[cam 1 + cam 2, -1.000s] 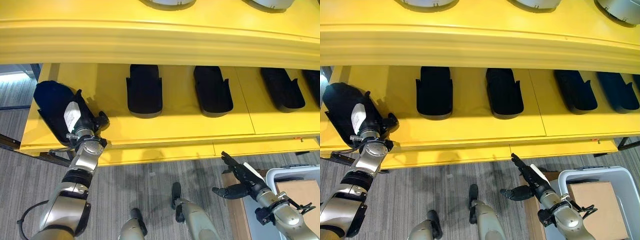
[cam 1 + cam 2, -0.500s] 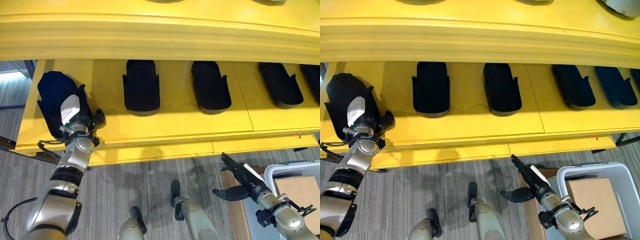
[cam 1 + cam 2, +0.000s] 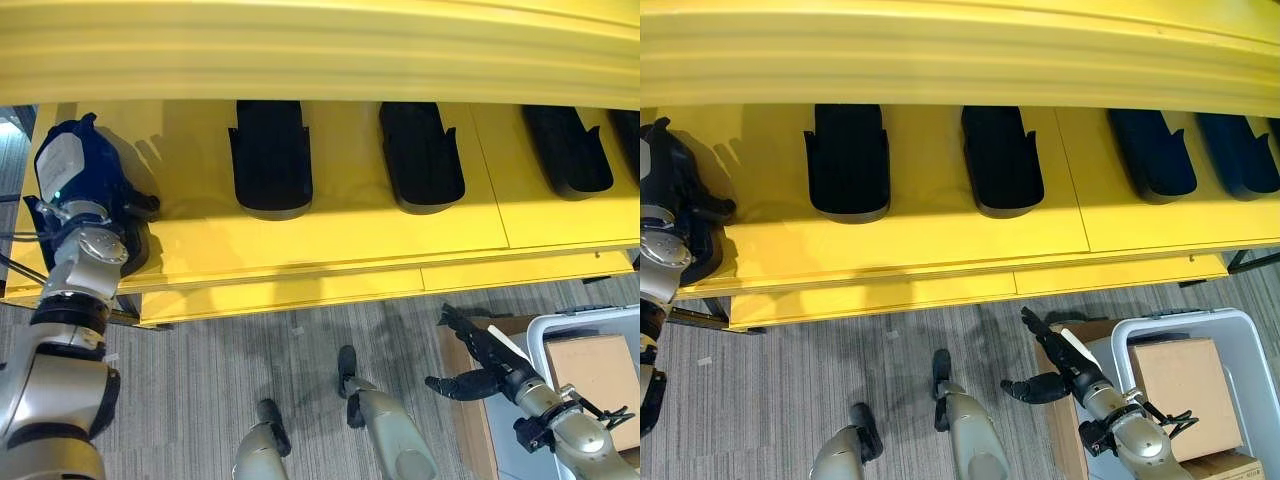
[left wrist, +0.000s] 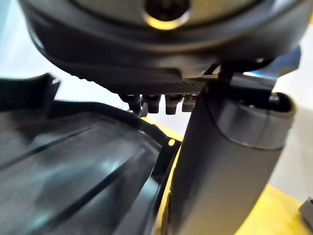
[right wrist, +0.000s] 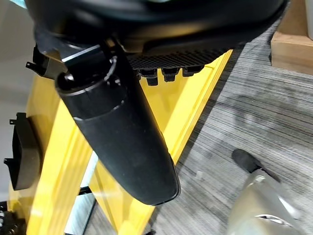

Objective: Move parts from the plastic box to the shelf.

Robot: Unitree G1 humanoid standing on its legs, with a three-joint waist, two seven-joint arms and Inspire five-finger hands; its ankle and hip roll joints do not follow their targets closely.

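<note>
The camera has shifted since 1 s ago, so the yellow shelf (image 3: 330, 235) now sits higher and further left in the eye views. The left hand (image 3: 85, 205) has moved deeper onto the shelf's left end, and the black part (image 3: 70, 185) under it still lies on the shelf. Its thumb (image 4: 225, 161) stands beside the part's rim in the left wrist view, but the fingers are not closed on the part. The right hand (image 3: 478, 362) hangs as before over the grey carpet (image 3: 200, 390), fingers spread and holding nothing, next to the plastic box (image 3: 1230, 340).

At least 5 more black parts rest on the shelf; bare yellow surface lies between the part under the left hand and the nearest part (image 3: 268, 160). The shelf's front lip runs just behind the left hand.
</note>
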